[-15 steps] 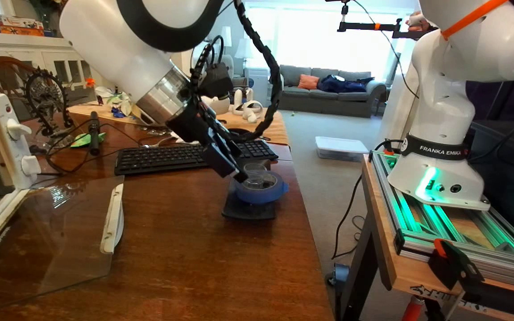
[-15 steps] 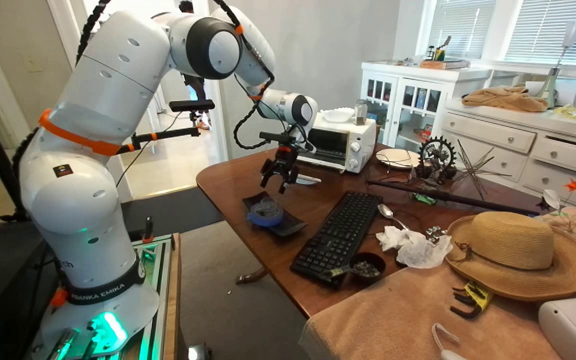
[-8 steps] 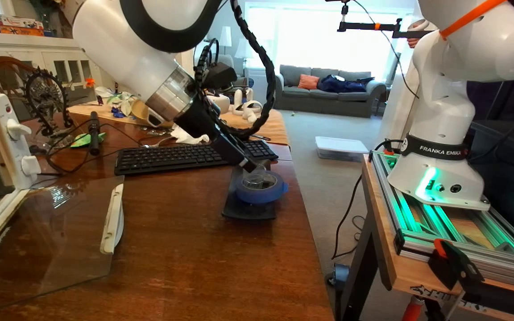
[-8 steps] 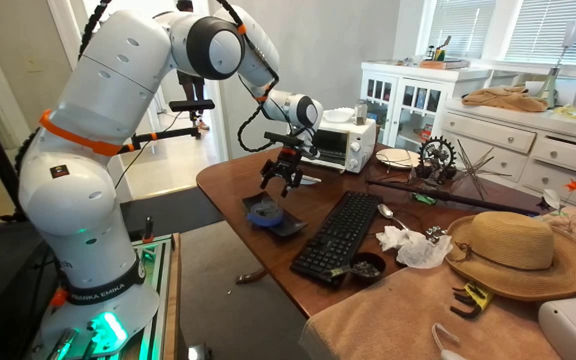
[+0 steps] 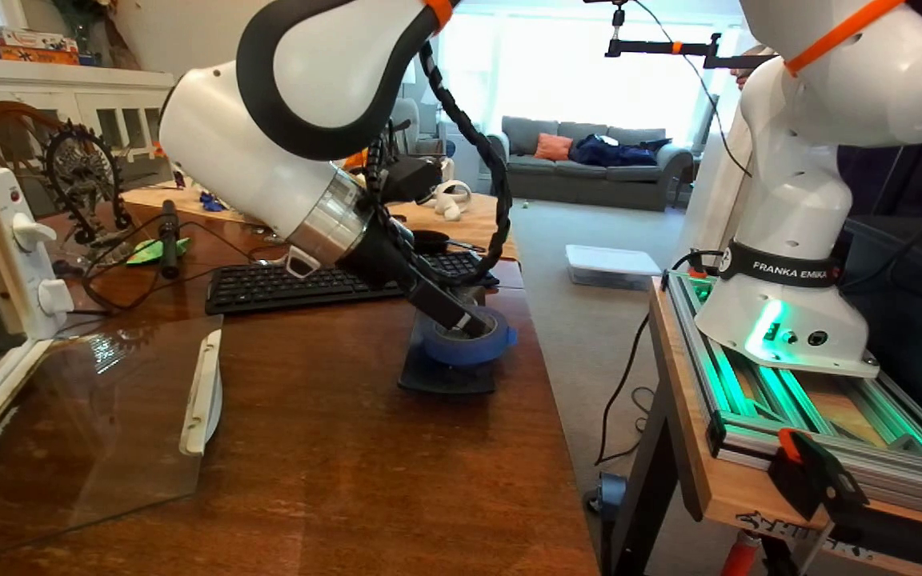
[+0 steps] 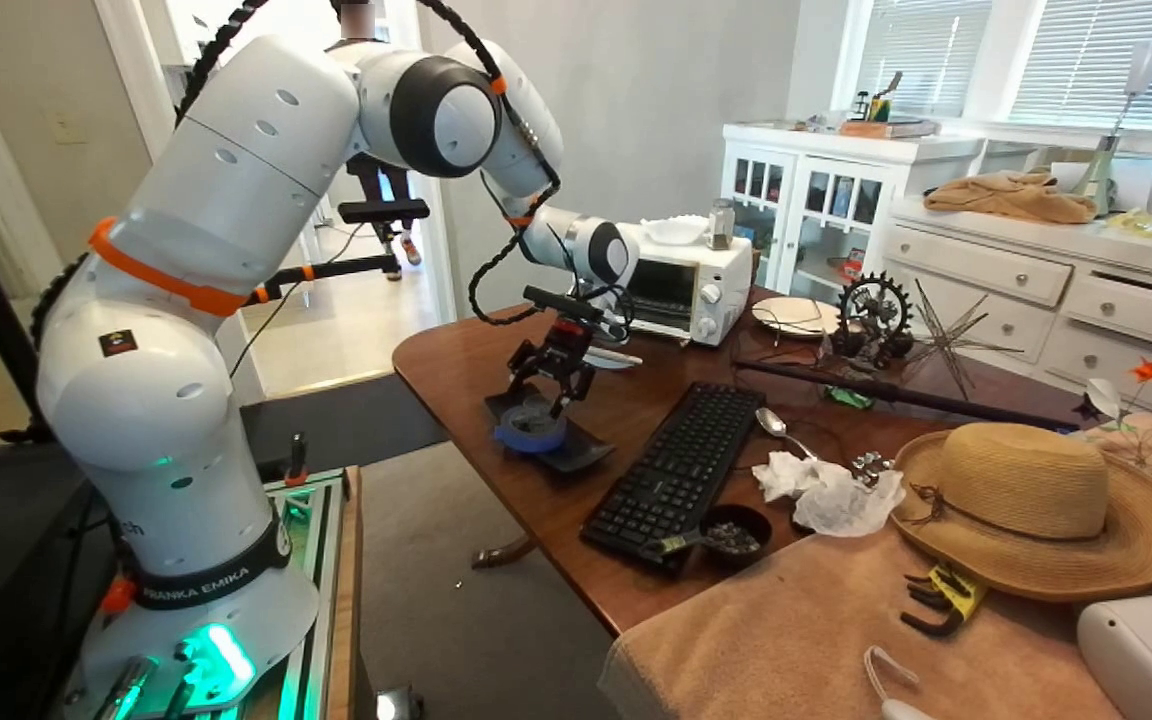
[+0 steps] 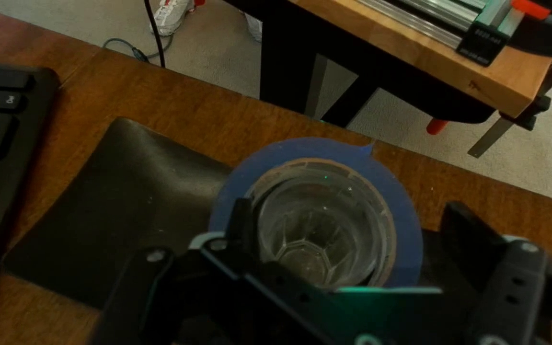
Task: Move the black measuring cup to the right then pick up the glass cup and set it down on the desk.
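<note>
The glass cup, clear and facing up, stands inside a blue tape roll, which sits on a curved black dish on the desk. Low over the roll is my gripper, its jaws wide apart and holding nothing. In the wrist view one of its fingers overlaps the roll's rim beside the glass, while the opposite one lies outside the roll. Contact cannot be made out. A dark round cup of grey bits stands past the keyboard; I cannot tell whether it is the black measuring cup.
A black keyboard lies near the dish. Further along are white crumpled paper, a spoon and a straw hat. A white toaster oven has its glass door lowered. The desk's edge runs close beside the dish.
The gripper has come down from above the dish to the tape roll and glass cup, with its jaws still apart. The roll, the glass and the dish have stayed in place.
</note>
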{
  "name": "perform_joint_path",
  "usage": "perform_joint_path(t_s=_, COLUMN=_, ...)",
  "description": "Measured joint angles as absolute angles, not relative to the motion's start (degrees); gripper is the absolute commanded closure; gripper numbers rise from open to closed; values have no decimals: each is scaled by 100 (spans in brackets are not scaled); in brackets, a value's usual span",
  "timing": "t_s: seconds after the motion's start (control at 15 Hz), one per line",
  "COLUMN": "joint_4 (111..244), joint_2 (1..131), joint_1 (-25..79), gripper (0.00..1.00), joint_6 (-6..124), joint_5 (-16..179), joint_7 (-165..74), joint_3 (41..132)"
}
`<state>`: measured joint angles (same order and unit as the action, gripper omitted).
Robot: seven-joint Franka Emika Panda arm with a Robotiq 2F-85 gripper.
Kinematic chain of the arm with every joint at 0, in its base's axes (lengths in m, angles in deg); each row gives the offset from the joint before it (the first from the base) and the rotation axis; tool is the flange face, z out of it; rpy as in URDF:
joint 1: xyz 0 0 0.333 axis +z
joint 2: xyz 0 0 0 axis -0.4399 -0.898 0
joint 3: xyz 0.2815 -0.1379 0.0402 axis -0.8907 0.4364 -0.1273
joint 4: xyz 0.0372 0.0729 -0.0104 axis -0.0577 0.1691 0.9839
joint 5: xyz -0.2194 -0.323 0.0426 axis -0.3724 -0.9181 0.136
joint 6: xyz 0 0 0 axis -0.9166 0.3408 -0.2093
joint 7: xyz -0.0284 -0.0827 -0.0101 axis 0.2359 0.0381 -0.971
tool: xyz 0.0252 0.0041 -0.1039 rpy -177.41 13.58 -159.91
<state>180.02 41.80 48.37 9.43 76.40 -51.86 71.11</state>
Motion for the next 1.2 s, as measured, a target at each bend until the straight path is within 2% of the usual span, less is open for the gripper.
perform_joint_path(t_s=0.33, joint_4=18002, joint_2=4074, joint_1=4837, gripper=66, joint_6=944, joint_5=7642, joint_7=-5234, joint_3=7094)
perform_joint_path(t_s=0.4, joint_4=18000, joint_2=4078, joint_1=4837, gripper=70, joint_6=936, joint_5=7643, joint_7=-5242, joint_3=7089)
perform_joint_path(t_s=0.8, joint_4=17963, joint_2=4162, joint_1=4838, gripper=70, joint_6=875, joint_5=7633, joint_7=-5209, joint_3=7088)
perform_joint_path(t_s=1.2, joint_4=17978, joint_2=4803, joint_1=4838, gripper=70, joint_6=543, joint_5=7604, joint_7=-4684, joint_3=7131)
